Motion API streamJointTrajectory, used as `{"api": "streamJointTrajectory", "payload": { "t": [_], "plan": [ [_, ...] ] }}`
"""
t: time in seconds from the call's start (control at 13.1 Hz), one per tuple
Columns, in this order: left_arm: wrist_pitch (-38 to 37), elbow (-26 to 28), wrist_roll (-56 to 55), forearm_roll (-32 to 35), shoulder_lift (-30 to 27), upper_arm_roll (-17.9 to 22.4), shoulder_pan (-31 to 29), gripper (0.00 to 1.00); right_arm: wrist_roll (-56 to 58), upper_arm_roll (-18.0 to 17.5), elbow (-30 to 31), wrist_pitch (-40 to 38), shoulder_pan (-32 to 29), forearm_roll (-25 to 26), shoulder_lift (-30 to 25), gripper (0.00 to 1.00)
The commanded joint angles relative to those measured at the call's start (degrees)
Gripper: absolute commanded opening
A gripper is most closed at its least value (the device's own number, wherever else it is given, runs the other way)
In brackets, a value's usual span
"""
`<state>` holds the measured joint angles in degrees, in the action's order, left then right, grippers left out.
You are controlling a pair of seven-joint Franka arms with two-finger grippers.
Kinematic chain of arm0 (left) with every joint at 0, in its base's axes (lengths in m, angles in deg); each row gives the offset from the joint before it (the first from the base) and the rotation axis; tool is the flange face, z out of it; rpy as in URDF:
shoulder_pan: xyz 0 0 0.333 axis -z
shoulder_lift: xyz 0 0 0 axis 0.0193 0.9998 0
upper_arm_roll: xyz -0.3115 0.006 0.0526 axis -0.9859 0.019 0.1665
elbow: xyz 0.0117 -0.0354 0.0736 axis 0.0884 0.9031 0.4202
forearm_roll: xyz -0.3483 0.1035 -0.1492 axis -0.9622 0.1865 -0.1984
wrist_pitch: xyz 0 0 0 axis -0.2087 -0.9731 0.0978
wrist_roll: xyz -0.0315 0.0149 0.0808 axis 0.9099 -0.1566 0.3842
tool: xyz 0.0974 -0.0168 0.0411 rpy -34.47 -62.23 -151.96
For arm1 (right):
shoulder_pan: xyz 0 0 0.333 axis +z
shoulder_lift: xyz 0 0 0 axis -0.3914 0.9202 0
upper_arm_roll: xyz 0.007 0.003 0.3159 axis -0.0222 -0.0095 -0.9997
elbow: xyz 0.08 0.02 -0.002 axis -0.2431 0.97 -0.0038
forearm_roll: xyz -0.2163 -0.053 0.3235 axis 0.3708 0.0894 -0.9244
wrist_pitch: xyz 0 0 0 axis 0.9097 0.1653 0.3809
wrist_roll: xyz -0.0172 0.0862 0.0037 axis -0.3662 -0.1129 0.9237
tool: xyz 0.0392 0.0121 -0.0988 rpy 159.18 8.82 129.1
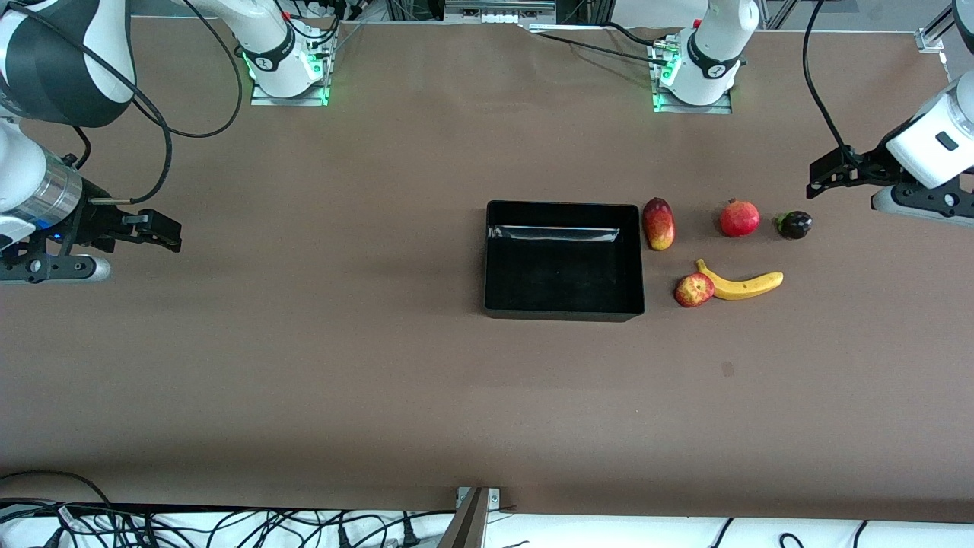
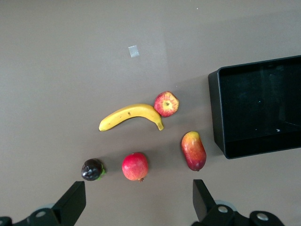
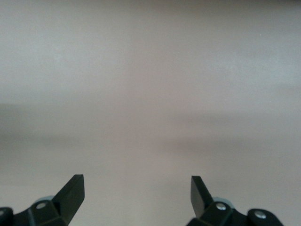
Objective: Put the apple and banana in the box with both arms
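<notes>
The apple (image 1: 693, 290) (image 2: 166, 103), red with pale patches, lies on the brown table and touches one tip of the curved yellow banana (image 1: 742, 284) (image 2: 131, 115). Both lie beside the black box (image 1: 563, 204) (image 2: 214, 113), toward the left arm's end of the table. The box is empty. My left gripper (image 1: 816, 181) (image 2: 138, 188) hangs open and empty over the table, close to the fruit. My right gripper (image 1: 173, 233) (image 3: 136, 179) is open and empty over bare table at the right arm's end, well away from the box.
Three other fruits lie in a row farther from the front camera than the apple and banana: an oval red-yellow fruit (image 1: 659, 223) (image 2: 193, 150) beside the box, a round red fruit with a crown tip (image 1: 740, 218) (image 2: 135, 166), and a small dark fruit (image 1: 794, 224) (image 2: 92, 169).
</notes>
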<state>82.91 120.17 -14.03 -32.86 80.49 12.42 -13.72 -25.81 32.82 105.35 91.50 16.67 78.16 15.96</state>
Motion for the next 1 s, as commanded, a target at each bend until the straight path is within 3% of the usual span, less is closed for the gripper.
{"api": "streamJointTrajectory", "payload": {
  "t": [0.0,0.15,0.31,0.38,0.54,0.69,0.92],
  "plan": [
    [-0.60,-3.99,0.59,-0.18,3.96,-0.38,0.39,1.00,1.53,-0.30,0.53,-0.93,-0.42,0.53,-0.90,1.00],
    [-0.60,-5.21,0.59,-0.53,6.85,-0.47,0.75,1.00,1.27,-6.94,2.97,-1.56,-5.84,2.89,-4.40,1.00],
    [-0.60,-7.41,0.41,-0.10,12.38,-0.56,1.62,1.00,1.27,-19.23,6.39,-1.38,-16.10,8.86,-8.18,1.00],
    [0.27,-7.41,0.50,-0.10,14.76,-0.64,1.89,1.00,1.09,-26.25,10.07,-0.25,-23.55,9.23,-10.72,1.00],
    [1.76,-7.85,1.54,-0.18,18.10,-0.64,1.71,1.00,1.53,-34.81,17.80,5.36,-33.61,9.41,-16.00,1.00],
    [9.47,-5.59,9.68,0.69,20.22,-0.56,2.58,1.00,5.46,-37.91,21.17,7.49,-38.55,10.28,-19.44,1.00],
    [22.39,3.10,11.31,0.78,21.37,-0.38,4.17,1.00,8.91,-38.10,19.17,3.04,-39.97,11.43,-20.15,1.00]
  ]
}}
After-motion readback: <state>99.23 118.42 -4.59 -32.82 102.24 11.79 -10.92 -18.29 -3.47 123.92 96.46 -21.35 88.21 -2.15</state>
